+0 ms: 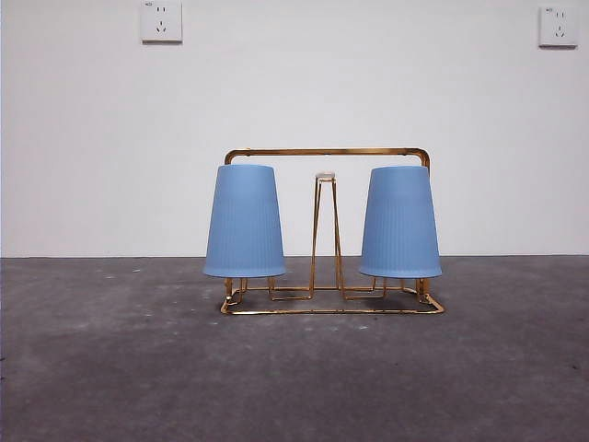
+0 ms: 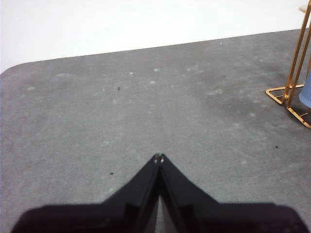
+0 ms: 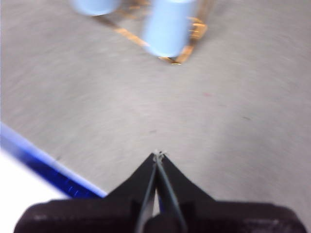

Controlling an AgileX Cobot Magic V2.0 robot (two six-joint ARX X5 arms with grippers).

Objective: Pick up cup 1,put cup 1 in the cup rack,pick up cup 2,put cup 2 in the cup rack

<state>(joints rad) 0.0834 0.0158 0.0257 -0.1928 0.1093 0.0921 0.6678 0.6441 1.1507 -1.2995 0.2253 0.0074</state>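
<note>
With both blue cups (image 1: 244, 221) (image 1: 400, 223) inverted on the cup rack (image 1: 331, 308) at frame centre, the task looks complete; the left gripper (image 2: 159, 158) and right gripper (image 3: 158, 155), pressed together and empty, need only wait.

Two cups are showing the same soft sky blue: the left cup (image 1: 244, 221) and the right cup (image 1: 399, 222), both carrying faint fine vertical ribbing down their sides. The cup rack (image 1: 331, 304) is gleaming in shiny gold wire, its centre prong wearing a pale, whitish tip. The table (image 1: 110, 368) is lying dark grey and mottled, flecked with lighter specks. Behind, the wall (image 1: 92, 138) is sitting plain white, white sockets (image 1: 161, 20) blending into it. The left gripper (image 2: 159, 158) and the right gripper (image 3: 158, 155) are looking matte black, and a bright blue strip (image 3: 43, 167) is edging the table beside the right one.
</note>
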